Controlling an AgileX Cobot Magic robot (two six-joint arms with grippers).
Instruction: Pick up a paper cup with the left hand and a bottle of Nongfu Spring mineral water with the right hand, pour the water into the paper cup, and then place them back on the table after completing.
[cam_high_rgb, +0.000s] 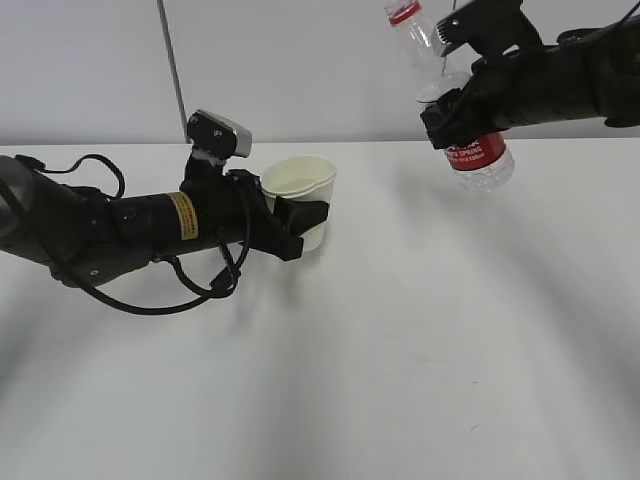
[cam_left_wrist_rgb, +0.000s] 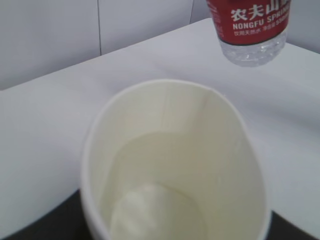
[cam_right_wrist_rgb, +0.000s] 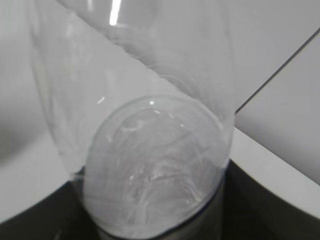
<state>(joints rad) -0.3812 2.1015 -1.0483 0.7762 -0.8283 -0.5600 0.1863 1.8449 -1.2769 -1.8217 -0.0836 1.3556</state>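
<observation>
Exterior view: left hand (cam_high_rgb: 295, 228) clenched around paper cup (cam_high_rgb: 300, 200), upright, mouth up. Right hand (cam_high_rgb: 455, 115) grasps bottle (cam_high_rgb: 455, 100) mid-body, well apart rightward and higher, long axis near upright, cap leaning toward cup.

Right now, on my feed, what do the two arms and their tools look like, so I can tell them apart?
Left hand: black arm with a yellow sticker, a grey-silver box on top, loose black cables looping beneath, and a black tool. Right hand: black arm, no yellow sticker visible, with a black tool.
</observation>
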